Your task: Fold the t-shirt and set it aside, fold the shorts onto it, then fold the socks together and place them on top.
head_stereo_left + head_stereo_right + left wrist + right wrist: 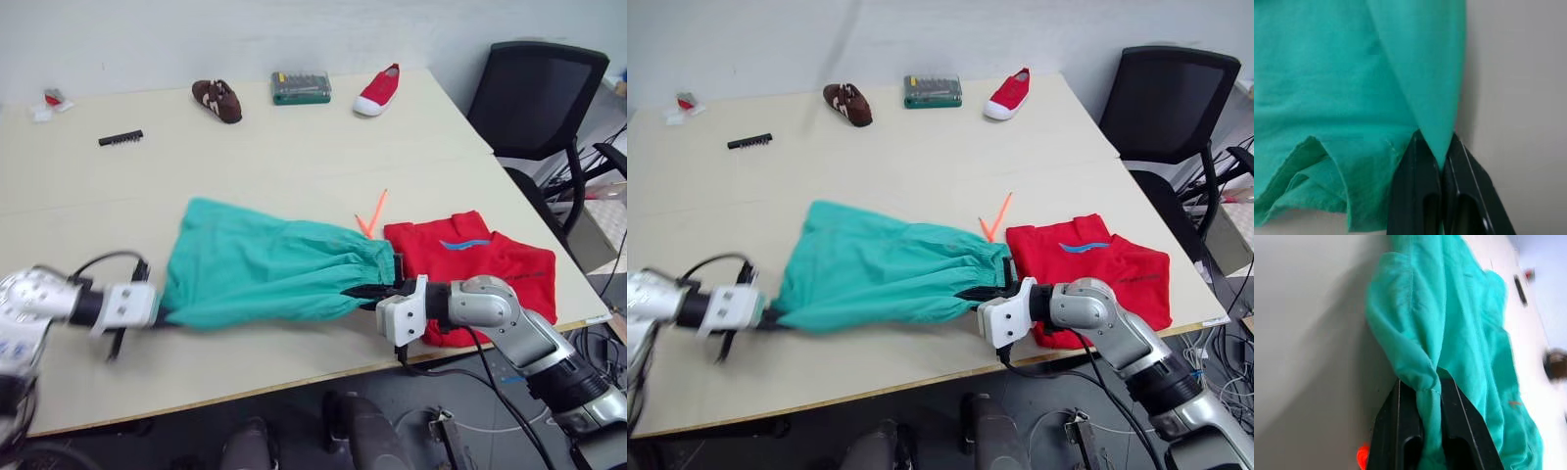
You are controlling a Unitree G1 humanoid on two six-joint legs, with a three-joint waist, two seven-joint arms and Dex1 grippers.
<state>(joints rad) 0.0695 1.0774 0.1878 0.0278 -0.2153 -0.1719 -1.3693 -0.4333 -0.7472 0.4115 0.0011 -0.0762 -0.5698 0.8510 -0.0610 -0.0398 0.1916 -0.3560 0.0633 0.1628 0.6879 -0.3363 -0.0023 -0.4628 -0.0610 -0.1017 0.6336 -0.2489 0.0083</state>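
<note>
i had the left gripper (1442, 156) pinching the shorts (260, 262) at the hem corner and the right gripper (1431, 394) clamped on the waistband, stretching them flat for folding. the shirt (490, 264) sat folded just behind the right gripper, ready to take them.

Thin matt teal cloth shorts (265, 262), soft red cloth t-shirt (490, 264), smooth pale table (294, 147) — matt, wood-look.

Open table (294, 166) lies beyond the shorts (260, 264) — broad passage there; the folded t-shirt (480, 269) crowds the right edge; shoes (217, 100), a bit case (301, 87) and a black strip (120, 138) line the far side.
</note>
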